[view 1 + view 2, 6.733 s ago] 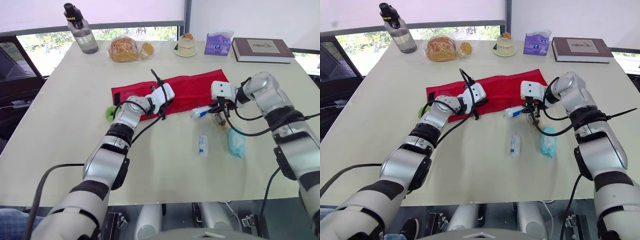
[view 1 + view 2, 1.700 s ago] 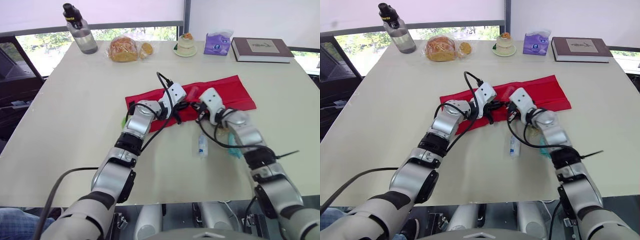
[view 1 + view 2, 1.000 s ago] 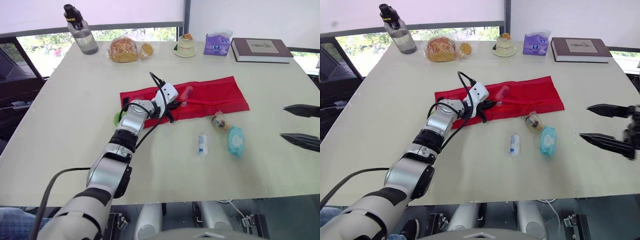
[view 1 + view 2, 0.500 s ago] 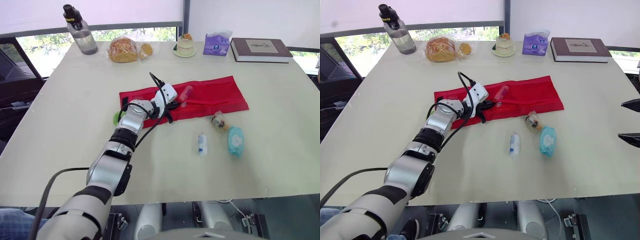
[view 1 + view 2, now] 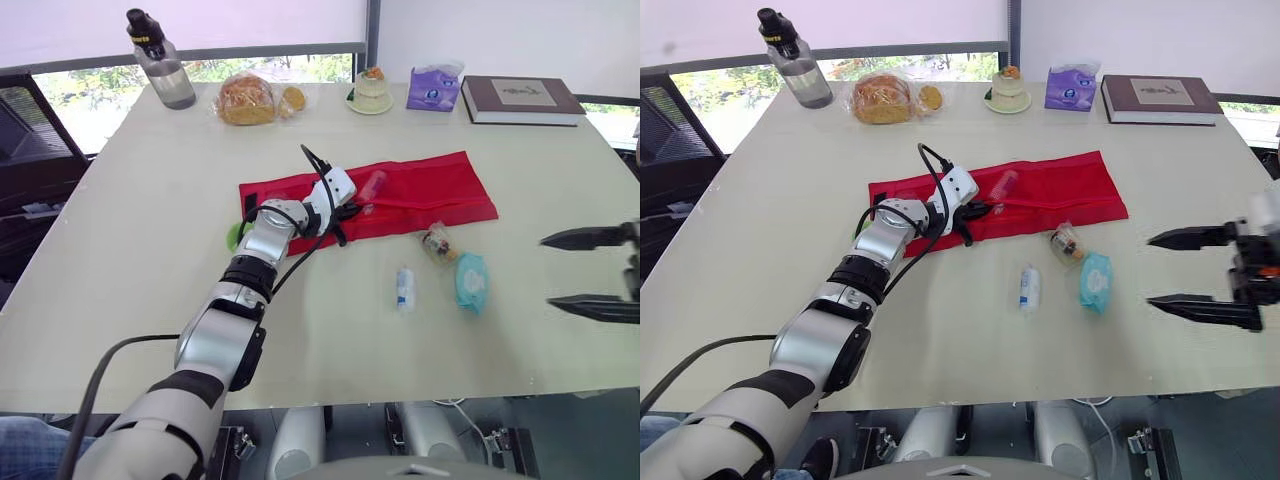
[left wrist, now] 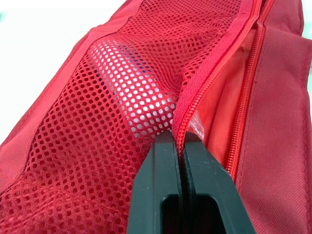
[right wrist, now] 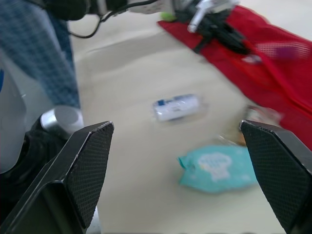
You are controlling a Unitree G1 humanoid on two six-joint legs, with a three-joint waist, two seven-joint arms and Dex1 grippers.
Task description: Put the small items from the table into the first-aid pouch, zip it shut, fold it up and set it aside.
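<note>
The right gripper (image 5: 1150, 269) is returning from 3 o'clock, jaws released, while the left gripper (image 6: 178, 139) is grasping the pouch (image 5: 430, 190), with the bottle (image 5: 404, 288), packet (image 5: 437, 243) and wipes (image 5: 470, 283) waiting.

An office-like room: a broad pale worktop (image 5: 120, 250), a window (image 5: 100, 85) with roller blind (image 5: 250, 20) at 12 o'clock, a black chair (image 5: 25, 140) at 9, a book (image 5: 525, 98) at 2.
</note>
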